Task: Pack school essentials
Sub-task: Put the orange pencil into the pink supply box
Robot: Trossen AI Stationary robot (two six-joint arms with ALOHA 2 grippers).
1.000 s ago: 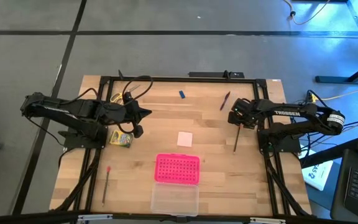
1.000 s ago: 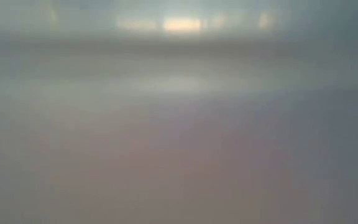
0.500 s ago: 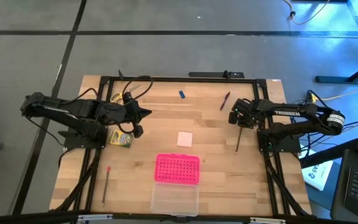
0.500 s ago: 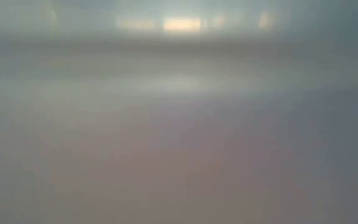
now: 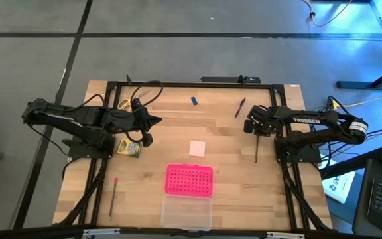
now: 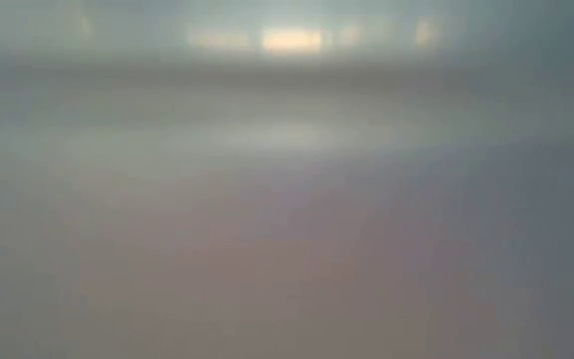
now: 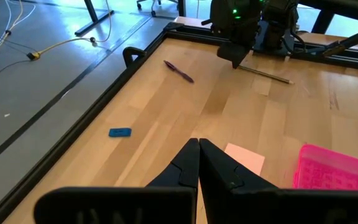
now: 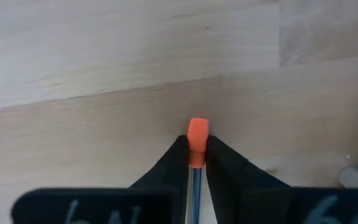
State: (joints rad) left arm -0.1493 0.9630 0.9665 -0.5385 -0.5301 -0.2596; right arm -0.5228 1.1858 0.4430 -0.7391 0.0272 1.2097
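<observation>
Now right pincer (image 8: 196, 163) clamps thin orange-eraser pencil (image 8: 197, 134) mid-right of frame; left pincer (image 7: 198, 163) closed, idle. Next: lift, carry to pink dotted box (image 5: 190, 180).

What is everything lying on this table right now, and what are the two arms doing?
Pencil with orange eraser: one, dark, right side, clamped at its eraser end.
Pen: one, dark reddish, far right.
Blue piece: one, far middle.
Pink pad: one, pale, centre.
Dotted box: one, bright pink with clear half, near middle.
Crayon box: one, yellow-green, left.
Scissors: one, yellow handles, far left.
Red-tipped pencil: one, near left.
Left gripper: shut, empty, left side.
Right gripper: closed on the pencil.
</observation>
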